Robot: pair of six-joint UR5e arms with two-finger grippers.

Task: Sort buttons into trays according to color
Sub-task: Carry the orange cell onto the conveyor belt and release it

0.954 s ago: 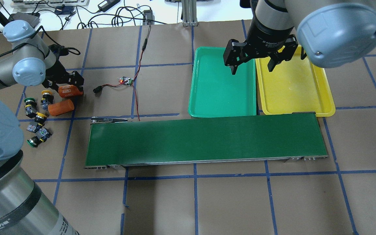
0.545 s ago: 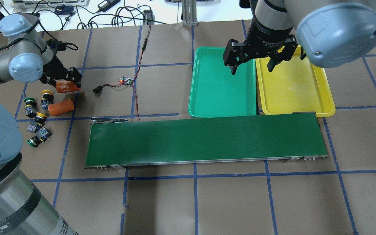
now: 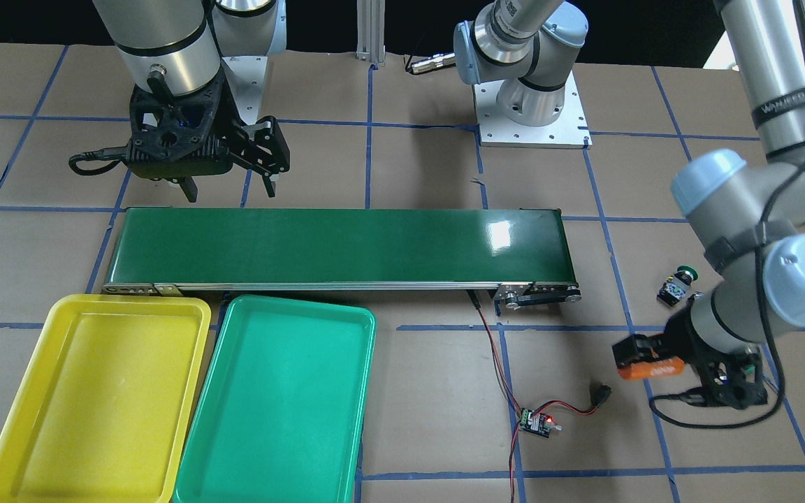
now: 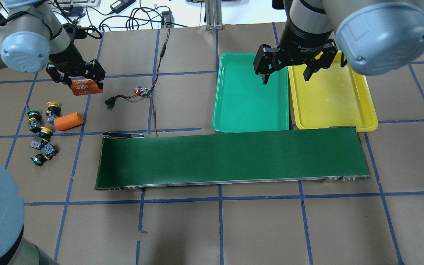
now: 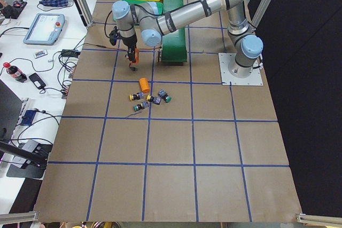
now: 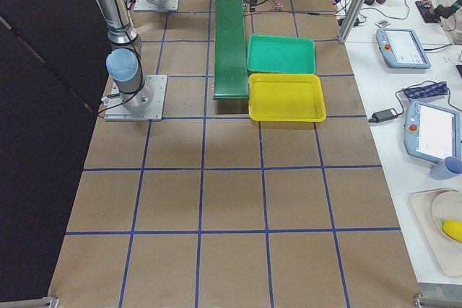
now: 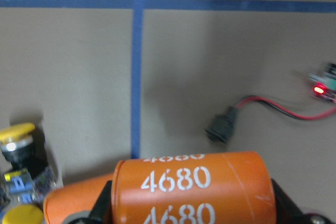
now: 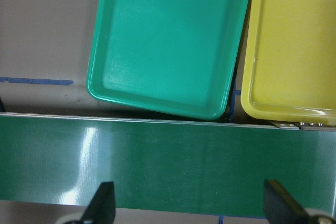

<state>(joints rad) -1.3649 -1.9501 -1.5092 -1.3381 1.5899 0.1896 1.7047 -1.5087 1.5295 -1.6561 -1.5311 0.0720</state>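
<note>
The left gripper (image 4: 82, 81) is clamping an orange cylinder marked 4680 (image 4: 87, 88) between its 2 fingers, carrying it sideways above the table (image 4: 182, 228) at the far left. In the left wrist view the cylinder is filling the bottom of the picture, with the printed 4680 facing the camera.

The 4 buttons (image 4: 43, 133), 2 yellow-capped and 2 green-capped, are lying in a loose cluster on the table at the left edge, nearer than the raised cylinder. A second orange cylinder (image 4: 68, 121) is lying on its side just beside the farthest yellow-capped one. All 4 are sitting well apart from both trays.

The right gripper (image 4: 285, 75) is hanging with its jaws spread wide and gripping nothing. Its wrist view is looking down on the right part of the conveyor belt (image 4: 234, 158), with the tray corners just beyond.

The green tray (image 4: 248, 106) and the yellow tray (image 4: 329, 103) are sitting side by side along the far edge of the belt's right half, the green one on the left, rims almost touching.

A small circuit board (image 4: 142, 91) with a red light glowing is lying between the left gripper and the trays, its red and black wires running toward the belt's left end.
</note>
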